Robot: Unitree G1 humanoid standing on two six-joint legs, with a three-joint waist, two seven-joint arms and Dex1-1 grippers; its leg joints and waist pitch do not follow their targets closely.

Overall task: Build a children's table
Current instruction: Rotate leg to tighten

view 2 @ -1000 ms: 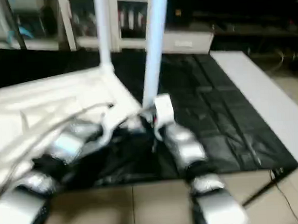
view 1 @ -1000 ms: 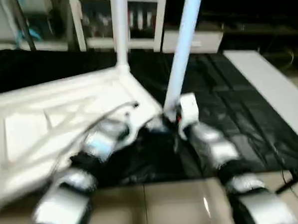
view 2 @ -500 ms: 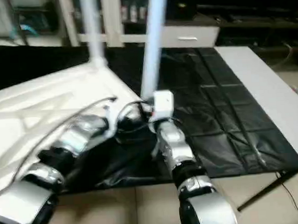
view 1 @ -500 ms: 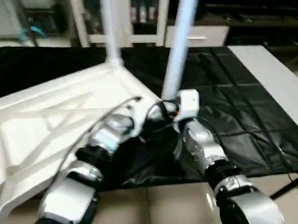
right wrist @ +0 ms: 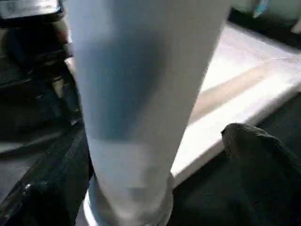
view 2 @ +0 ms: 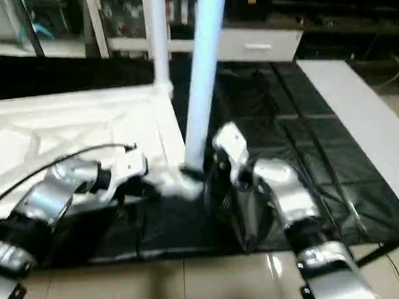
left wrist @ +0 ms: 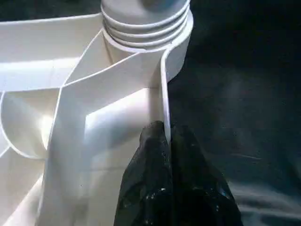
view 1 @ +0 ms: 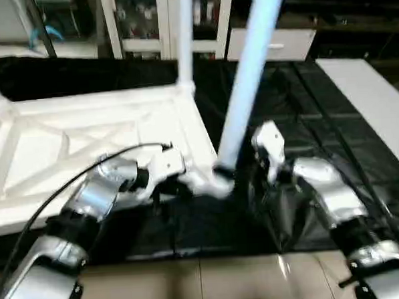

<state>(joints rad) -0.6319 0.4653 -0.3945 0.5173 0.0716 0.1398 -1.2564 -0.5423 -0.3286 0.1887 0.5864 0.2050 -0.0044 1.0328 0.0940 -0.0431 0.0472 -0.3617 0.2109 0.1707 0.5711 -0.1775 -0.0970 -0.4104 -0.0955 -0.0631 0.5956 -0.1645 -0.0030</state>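
White tabletop (view 1: pixel 105 141) lies underside up on the black-covered table (view 1: pixel 305 117). Left gripper (left wrist: pixel 167 136) pinches its rim by the corner socket (left wrist: pixel 146 28). Right gripper (right wrist: pixel 155 155) is spread around the leg (view 1: pixel 246 87). No readable labels.

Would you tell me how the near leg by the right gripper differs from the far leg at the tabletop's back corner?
The near leg looks thicker and bluish; the far leg looks thinner and whiter. The near leg leans slightly; the far leg stands straight. The right gripper straddles the near leg with open fingers; no gripper is at the far leg. Both rise from corner sockets of the upturned tabletop.
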